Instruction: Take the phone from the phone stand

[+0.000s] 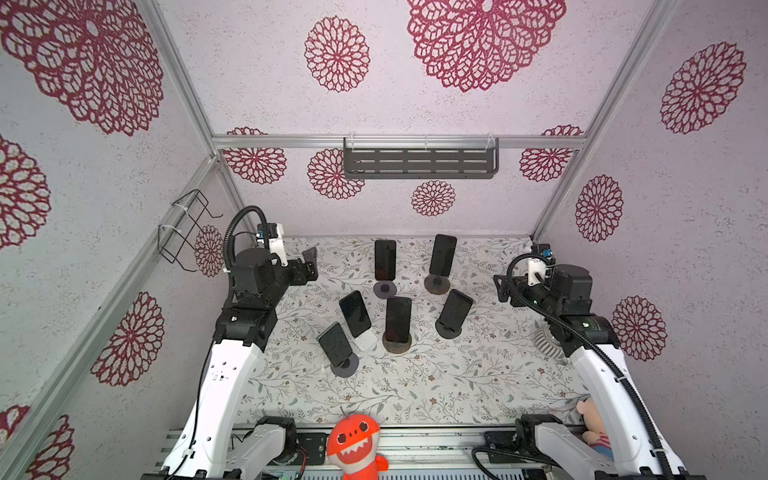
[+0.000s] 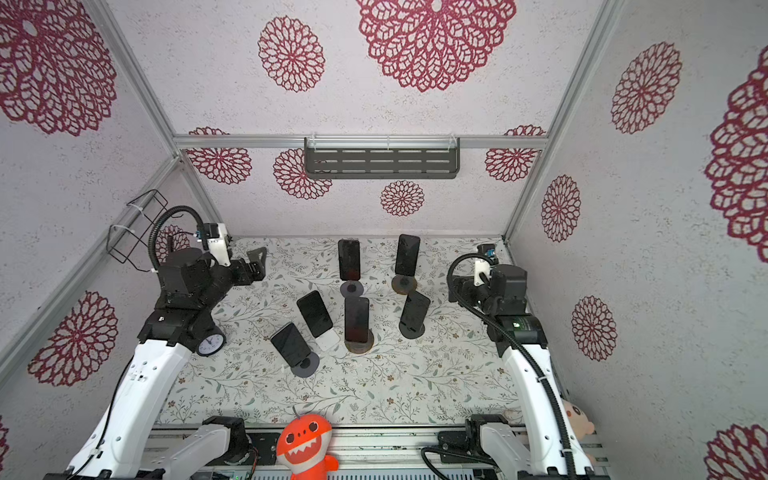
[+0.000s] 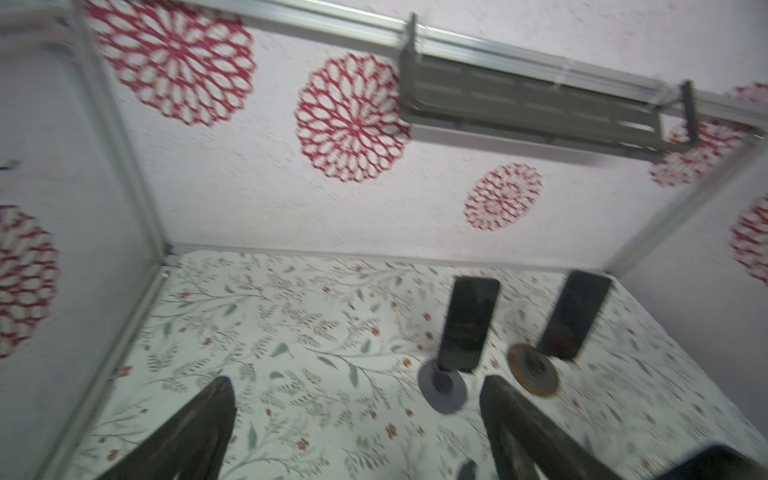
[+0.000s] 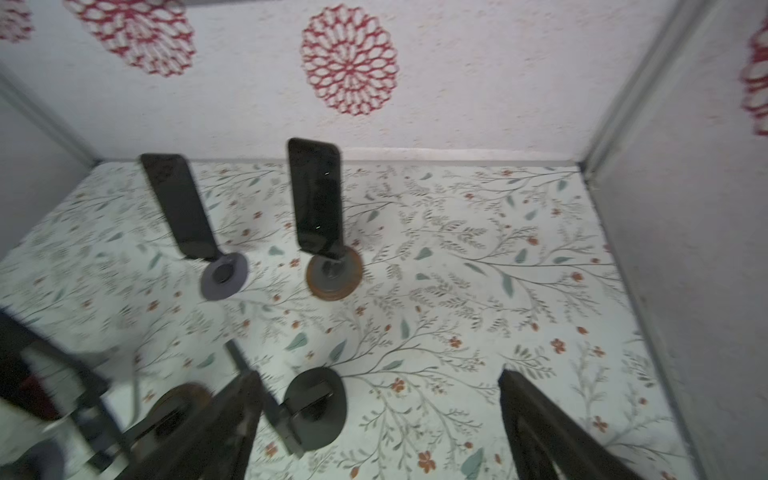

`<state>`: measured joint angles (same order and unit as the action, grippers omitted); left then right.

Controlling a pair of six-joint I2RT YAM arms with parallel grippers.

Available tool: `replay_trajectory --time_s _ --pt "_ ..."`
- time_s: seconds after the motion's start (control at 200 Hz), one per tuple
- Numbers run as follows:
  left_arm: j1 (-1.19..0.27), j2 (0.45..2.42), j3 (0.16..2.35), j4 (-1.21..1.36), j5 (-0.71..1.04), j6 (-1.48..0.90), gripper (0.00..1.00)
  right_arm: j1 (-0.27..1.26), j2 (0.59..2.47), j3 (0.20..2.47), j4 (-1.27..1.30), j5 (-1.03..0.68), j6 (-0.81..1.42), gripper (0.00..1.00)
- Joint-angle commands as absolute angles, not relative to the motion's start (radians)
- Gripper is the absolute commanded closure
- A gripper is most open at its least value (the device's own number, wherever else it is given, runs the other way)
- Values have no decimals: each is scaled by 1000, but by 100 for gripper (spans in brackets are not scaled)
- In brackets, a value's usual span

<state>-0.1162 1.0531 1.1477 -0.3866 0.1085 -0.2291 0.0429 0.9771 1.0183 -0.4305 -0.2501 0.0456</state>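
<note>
Flanking the cluster from either side, both claws are spread wide and hold nothing. The left gripper (image 1: 311, 258) hangs at centre left of a top view and the right gripper (image 1: 500, 286) at centre right, each well apart from any stand. That spread looks chosen to clear a handset's width. Six phones, the centre phone (image 1: 398, 319) among them, sit mid-frame on the floral table (image 1: 457, 382), every one on its own stand. The rear left phone (image 1: 385, 259) is propped upright over its grey disc stand (image 1: 384, 289), screen forward, probably seated by its own weight. In the left wrist view it lies just above the right-hand fingertip, so I judge it a likely target, though nothing confirms which.
</note>
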Motion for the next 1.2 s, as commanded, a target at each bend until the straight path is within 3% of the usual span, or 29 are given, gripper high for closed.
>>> replay_trajectory --time_s 0.0,0.195,0.365,0.515,0.711,0.996,1.196 --pt "-159 1071 1185 -531 359 -189 6 43 993 1056 -589 -472 1 10" --pt "-217 1093 1173 -518 563 -187 11 44 1032 1065 -616 -546 -87 15" --pt "-245 1115 1153 -486 620 -181 12 46 1092 1053 -595 -592 -174 20" --pt "-256 1167 1183 -511 627 -186 12 46 1144 1050 -558 -581 -216 24" --pt "-283 1187 1192 -506 603 -178 12 48 1194 1023 -494 -623 -229 37" --pt "-297 1188 1183 -496 573 -188 7 65 1261 1014 -444 -618 -216 35" --pt "-300 1186 1181 -492 546 -189 1 85 1304 1019 -435 -622 -209 39"
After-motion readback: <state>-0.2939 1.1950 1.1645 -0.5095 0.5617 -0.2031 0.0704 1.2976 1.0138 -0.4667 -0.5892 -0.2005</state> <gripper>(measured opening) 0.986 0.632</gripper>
